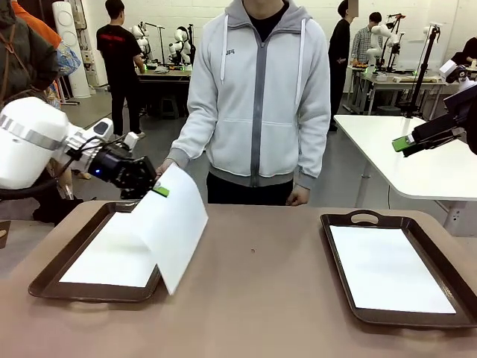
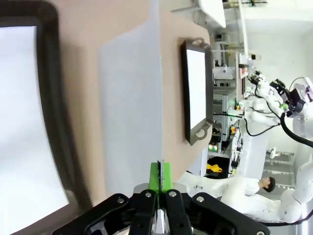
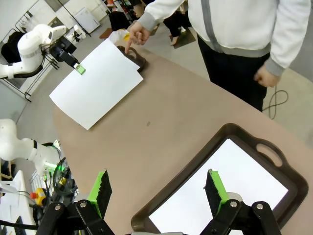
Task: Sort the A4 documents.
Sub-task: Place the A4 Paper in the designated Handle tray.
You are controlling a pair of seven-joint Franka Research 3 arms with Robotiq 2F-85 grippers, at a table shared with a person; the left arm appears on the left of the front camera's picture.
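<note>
Paper first: one of the A4 documents [image 1: 170, 227] hangs from the left pincer [image 1: 159, 191], which is clamped tight on its top corner, green pads pressed together on the edge. The sheet's lower corner droops beside the near rim of the left tray [image 1: 45, 282], where another white sheet [image 1: 112, 257] already lies. I'd carry it slowly and level over that tray, keeping that trailing corner from snagging the rim, since thin paper folds easily. The right tray [image 1: 339, 298] holds a sheet [image 1: 391, 268] too; I'd guess the left one's the destination, though I can't be sure. The right pincer [image 3: 155, 192] hovers over that tray, jaws spread wide, holding nothing. Farther off, the person's hand [image 3: 134, 35] points at the left tray's far end.
</note>
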